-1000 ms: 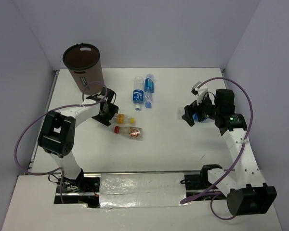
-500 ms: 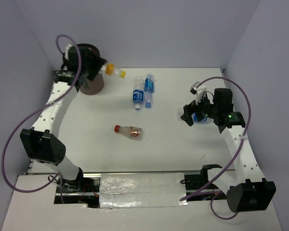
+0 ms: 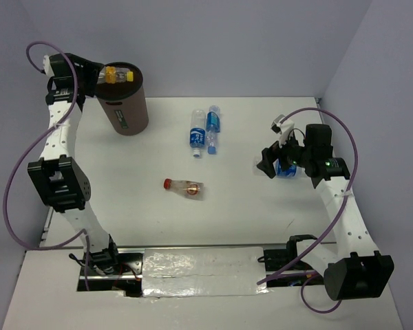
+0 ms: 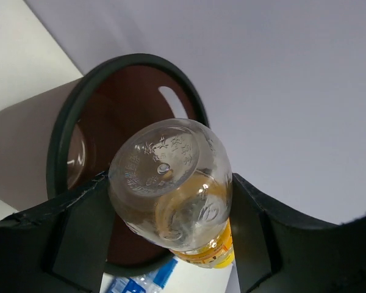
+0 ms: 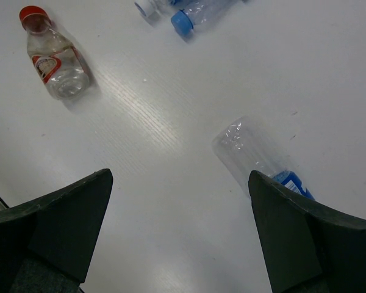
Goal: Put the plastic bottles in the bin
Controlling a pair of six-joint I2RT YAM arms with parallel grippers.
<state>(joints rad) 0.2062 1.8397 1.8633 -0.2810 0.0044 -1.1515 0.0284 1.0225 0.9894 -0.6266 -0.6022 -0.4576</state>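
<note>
Plainly, the left gripper (image 4: 171, 207) was clamped on the yellow-capped bottle (image 4: 168, 177), which it held on its side above the mouth of the bin (image 4: 125, 97), base toward the wrist camera and cap pointing away. We judged the release to be the risky part. From above, the bottle lay across the opening rather than pointing down into it, so if it were let go too near one edge an end could strike the rim and the bottle could tip out onto the surface (image 3: 248, 220). The bin is tall and narrow, and a knock from the arm close beside it could, we thought, shove or topple it. The right gripper (image 5: 180, 207) hung spread wide and empty over a blue-labelled bottle (image 5: 256, 155) lying near the right side. Being round, that bottle could roll or squirt away if the jaws shut off-centre. A red-capped bottle (image 3: 186, 187) lay mid-surface, and two more blue-labelled bottles (image 3: 205, 130) lay side by side farther back, none yet binned.
</note>
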